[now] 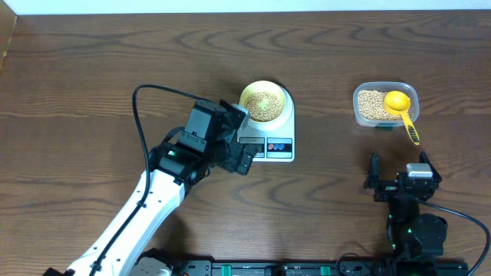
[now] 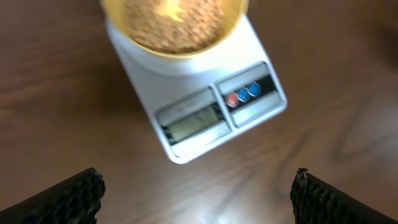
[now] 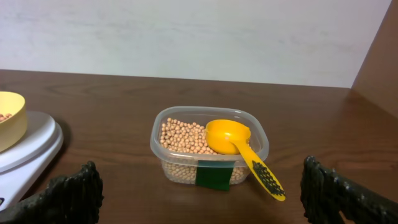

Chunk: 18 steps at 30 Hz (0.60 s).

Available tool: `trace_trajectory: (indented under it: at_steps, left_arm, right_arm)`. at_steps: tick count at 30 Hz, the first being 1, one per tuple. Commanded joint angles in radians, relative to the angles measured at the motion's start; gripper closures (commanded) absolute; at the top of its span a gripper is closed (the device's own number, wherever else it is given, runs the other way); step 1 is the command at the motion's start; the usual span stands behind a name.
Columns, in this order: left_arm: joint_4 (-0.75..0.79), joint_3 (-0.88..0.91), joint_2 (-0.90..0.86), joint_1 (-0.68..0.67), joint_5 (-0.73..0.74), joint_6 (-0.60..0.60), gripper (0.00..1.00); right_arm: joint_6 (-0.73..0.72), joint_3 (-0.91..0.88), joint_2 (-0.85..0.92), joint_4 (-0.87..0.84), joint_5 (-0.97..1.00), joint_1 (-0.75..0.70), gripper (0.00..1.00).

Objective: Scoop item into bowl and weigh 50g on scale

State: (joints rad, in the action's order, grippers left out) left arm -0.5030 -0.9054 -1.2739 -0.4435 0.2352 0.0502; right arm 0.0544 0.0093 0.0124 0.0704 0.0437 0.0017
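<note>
Nearest, the right tool stands on the bench side, jaws wide apart and empty. The left tool hovers before the scale, also spread and empty. The bowl of beans sits on the scale. Farther right, a clear tub holds more beans and a yellow scoop.

The left arm stretches diagonally from the front edge of the surface toward its middle, left gripper spread wide. The right gripper sits near the front-right corner, equally wide apart.
</note>
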Motion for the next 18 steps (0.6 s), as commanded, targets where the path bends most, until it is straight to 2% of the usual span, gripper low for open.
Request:
trace_trajectory:
  at_steps: [1, 4, 6, 12, 18]
  left_arm:
    - [0.037, -0.015, -0.005, -0.001, -0.130, 0.010, 0.02]
    - [0.096, -0.015, -0.001, -0.001, -0.190, 0.010, 0.02]
    - [0.135, -0.015, 0.018, 0.000, -0.301, 0.009, 0.02]
    - [0.128, -0.013, 0.079, 0.000, -0.509, 0.009, 0.02]
    - [0.135, 0.019, 0.161, 0.021, -0.596, 0.005, 0.02]
  right_arm:
    - [-0.016, -0.004, -0.007, 0.001, -0.005, -0.010, 0.01]
    - [-0.016, -0.004, -0.007, 0.002, -0.005, -0.010, 0.01]
    - [-0.016, -0.004, -0.007, 0.002, -0.005, -0.010, 0.01]
    - [-0.016, -0.004, -0.007, 0.002, -0.005, -0.010, 0.01]
    - [-0.016, -0.004, -0.007, 0.002, -0.005, -0.010, 0.01]
